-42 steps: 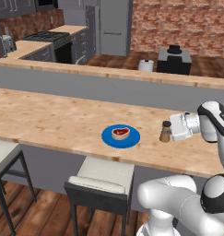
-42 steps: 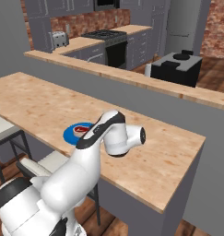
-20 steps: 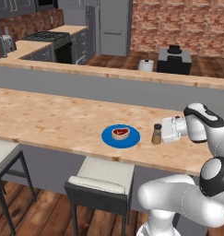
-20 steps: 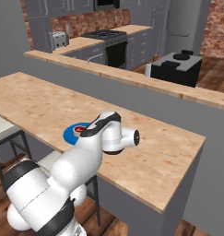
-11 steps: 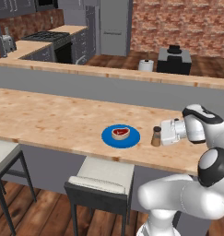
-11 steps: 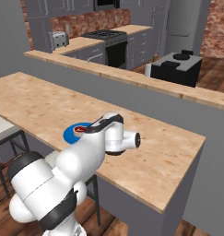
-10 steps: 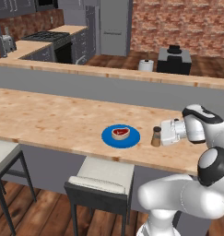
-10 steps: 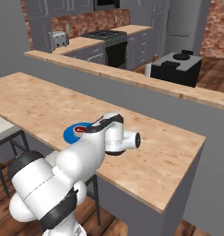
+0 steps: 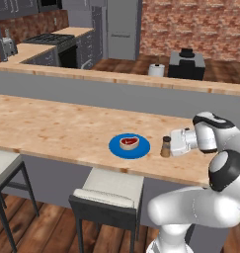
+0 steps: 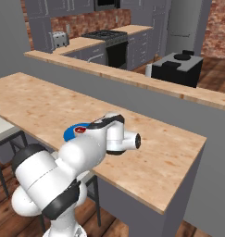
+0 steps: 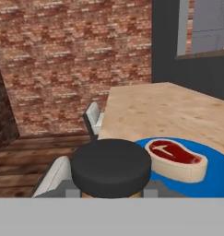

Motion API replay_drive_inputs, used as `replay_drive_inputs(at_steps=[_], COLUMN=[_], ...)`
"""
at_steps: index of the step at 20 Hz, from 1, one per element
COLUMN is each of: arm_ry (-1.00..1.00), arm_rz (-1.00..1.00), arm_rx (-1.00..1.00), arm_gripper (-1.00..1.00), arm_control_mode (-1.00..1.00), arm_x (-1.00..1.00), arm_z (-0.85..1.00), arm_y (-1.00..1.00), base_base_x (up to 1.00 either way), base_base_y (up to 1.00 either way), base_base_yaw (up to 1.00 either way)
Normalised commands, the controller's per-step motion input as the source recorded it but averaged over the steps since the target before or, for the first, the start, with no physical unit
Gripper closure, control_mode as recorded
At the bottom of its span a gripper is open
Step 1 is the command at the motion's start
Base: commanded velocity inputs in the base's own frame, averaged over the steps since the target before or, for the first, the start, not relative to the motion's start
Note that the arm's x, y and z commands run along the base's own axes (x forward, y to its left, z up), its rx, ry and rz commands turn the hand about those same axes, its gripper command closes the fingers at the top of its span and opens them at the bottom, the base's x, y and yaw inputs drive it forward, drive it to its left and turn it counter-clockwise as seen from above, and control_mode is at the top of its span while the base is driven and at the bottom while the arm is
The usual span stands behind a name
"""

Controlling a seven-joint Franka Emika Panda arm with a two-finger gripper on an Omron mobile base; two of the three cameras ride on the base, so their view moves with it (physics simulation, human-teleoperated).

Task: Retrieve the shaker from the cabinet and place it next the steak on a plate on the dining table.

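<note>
The shaker [image 9: 165,147], tan wood with a dark cap, stands upright just right of the blue plate [image 9: 141,148] on the wood-grain dining table [image 9: 52,128]; its base is at the table top. My gripper [image 9: 167,146] reaches in level from the right and is shut on the shaker. The steak [image 9: 130,143] lies in the middle of the plate. In the hand view the shaker's black cap [image 11: 111,167] sits between my fingers, with the steak [image 11: 177,159] and plate [image 11: 219,177] close beyond it. In the right base view my arm covers most of the plate [image 10: 71,133].
Two stools [image 9: 109,190] [image 9: 3,165] stand under the table's near edge. A raised grey ledge with a wood top [image 9: 116,79] runs behind the table. Far back are a stove [image 9: 52,39], a fridge [image 9: 122,24] and grey wall cabinets [image 10: 63,7].
Over two seconds my gripper carried the shaker left toward the plate and slightly down. In the last half second it still edged slightly left with the shaker.
</note>
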Motion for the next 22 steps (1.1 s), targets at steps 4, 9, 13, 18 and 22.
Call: replay_drive_inputs(at_steps=[4, 9, 13, 18, 22], arm_ry=[0.00, 0.00, 0.00, 0.00, 0.01], arm_rz=[0.00, 0.00, 0.00, 0.00, 0.00], arm_rx=[0.00, 0.00, 0.00, 0.00, 0.00], arm_gripper=[1.00, 1.00, 1.00, 1.00, 1.00], arm_control_mode=[-1.00, -1.00, -1.00, -1.00, -1.00], arm_x=[0.26, 0.25, 0.21, 0.12, 0.02], arm_z=[-0.03, -0.02, -0.05, -0.15, -0.32], arm_y=[0.00, -0.01, -0.02, -0.03, 0.00], base_base_x=[0.00, 0.00, 0.00, 0.00, 0.00], base_base_y=[0.00, 0.00, 0.00, 0.00, 0.00], base_base_yaw=[0.00, 0.00, 0.00, 0.00, 0.00])
